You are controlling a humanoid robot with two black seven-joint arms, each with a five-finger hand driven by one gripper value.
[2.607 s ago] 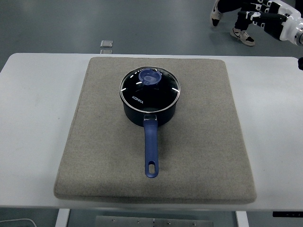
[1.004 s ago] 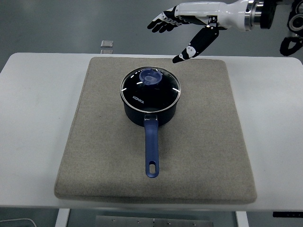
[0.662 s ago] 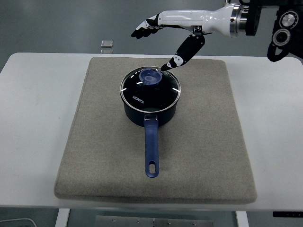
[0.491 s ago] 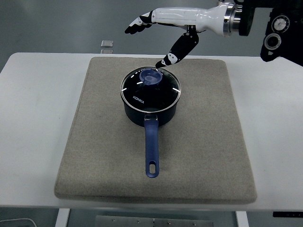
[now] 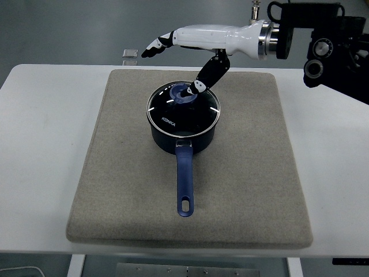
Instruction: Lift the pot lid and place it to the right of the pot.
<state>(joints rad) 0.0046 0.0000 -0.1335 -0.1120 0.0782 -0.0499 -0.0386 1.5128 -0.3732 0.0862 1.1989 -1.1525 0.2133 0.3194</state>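
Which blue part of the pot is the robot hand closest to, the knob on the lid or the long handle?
The lid knob: the right hand's thumb tip sits right beside it, while the long handle points toward the table's near edge, well away.

Dark navy pot with blue handle and blue-knobbed glass lid; grey-beige mat beneath it; white desk; white right hand, black and white fingers with black tips.

One legible text: "KONKA" in white capitals on the glass pot lid, printed near its front-left rim, running diagonally. It sits below and to the left of the right hand, on the lid's side away from the thumb tip. No other markings readable.
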